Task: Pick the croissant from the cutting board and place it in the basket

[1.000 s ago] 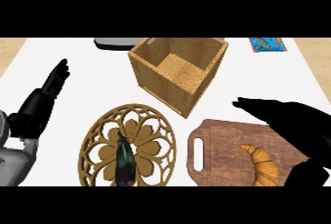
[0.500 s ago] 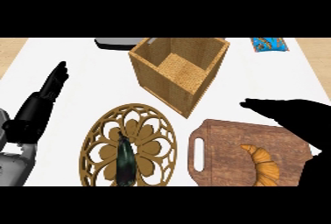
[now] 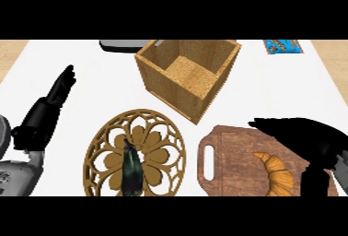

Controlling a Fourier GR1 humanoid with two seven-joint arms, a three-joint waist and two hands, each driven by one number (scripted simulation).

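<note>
the croissant (image 3: 277, 174) lies at the near right of the white desk (image 3: 88, 60), on the right half of the brown cutting board (image 3: 234, 152). its long axis runs roughly near to far, tilted a little: the far tip points up and left toward the middle of the board, and the near end reaches the lower edge of the view. the curve bulges to the right. the board's handle slot sits on its left side.

the right robot hand (image 3: 302, 133) hangs over the far right part of the board, just beyond the croissant, fingers stretched out to the left and fairly straight, holding nothing. whether it touches the board or the croissant cannot be told.

left of the board lies a round wooden trivet (image 3: 102, 161) with a cut-out flower pattern, and a dark, long eggplant (image 3: 132, 168) rests on it, pointing near to far.

at the left edge the left robot hand (image 3: 58, 90) rests open, fingers straight and pointing away, holding nothing.

further back, beyond the trivet and board, stands the square woven basket (image 3: 159, 78), open at the top, turned so a corner points toward the near side. behind it at the far edge a grey object (image 3: 122, 45) shows in part, and at the far right lies a small blue packet (image 3: 282, 46).
</note>
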